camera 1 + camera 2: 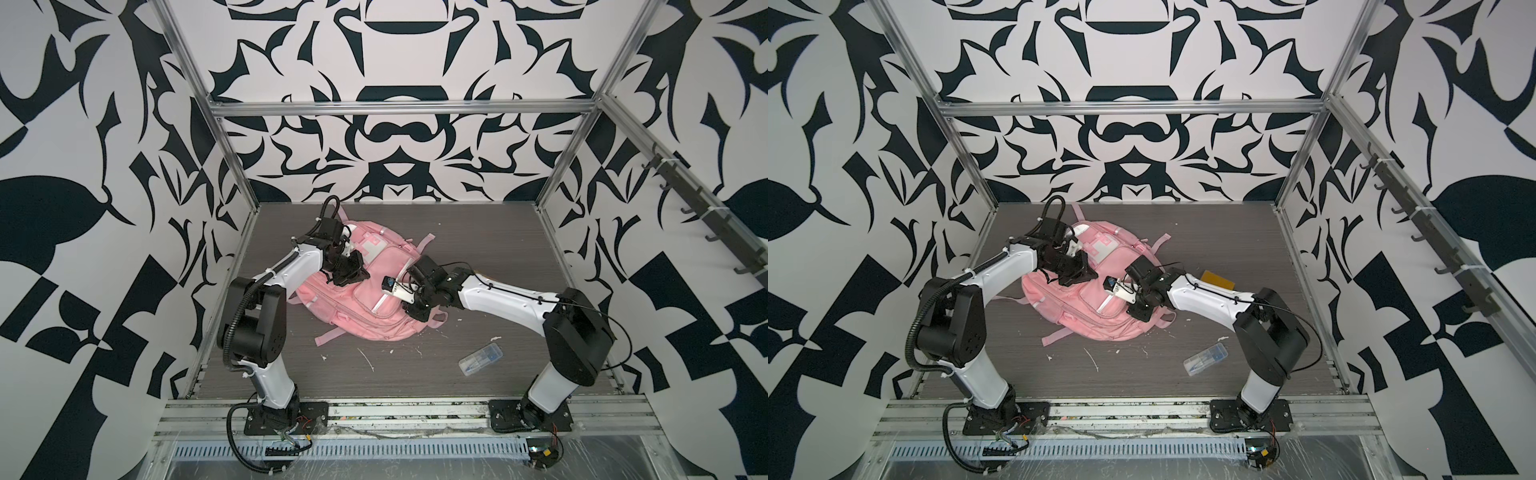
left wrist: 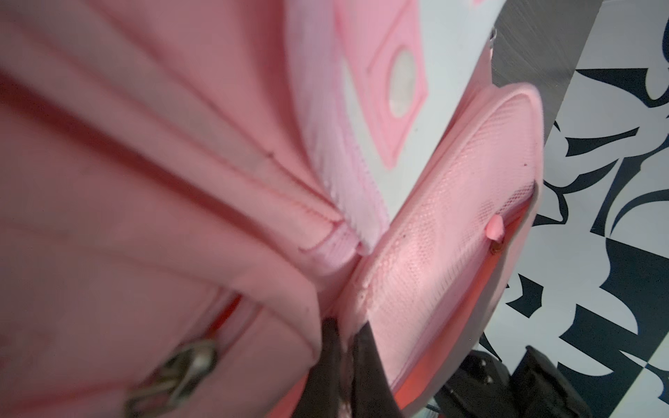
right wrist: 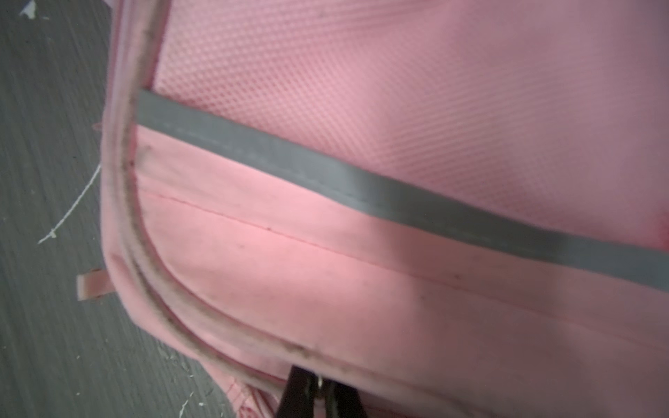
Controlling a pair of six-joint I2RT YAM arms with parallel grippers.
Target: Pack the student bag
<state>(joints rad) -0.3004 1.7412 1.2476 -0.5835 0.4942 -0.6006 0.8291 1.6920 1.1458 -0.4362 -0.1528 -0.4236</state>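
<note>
Left fingers [image 2: 369, 358]: pressed together, pinching a thin fold of pink fabric at the seam beside the mesh side pocket [image 2: 452, 224].
Right fingers [image 3: 298, 394]: closed on a small metal zip pull [image 3: 320, 383] at a pocket's piped edge.
Left gripper [image 1: 357, 276]: down on the bag's left half.
Right gripper [image 1: 417, 312]: at the bag's near right edge.
Student bag [image 1: 345, 307]: pink, lying mid-table between both arms, straps splayed on the surface.
Reflective strip [image 3: 362, 188]: grey, crossing the pocket panel.
Table [image 1: 415, 374]: grey wood-grain, white flecks.
Clear plastic case [image 1: 481, 360]: on the table near the right arm, well apart from the bag.
</note>
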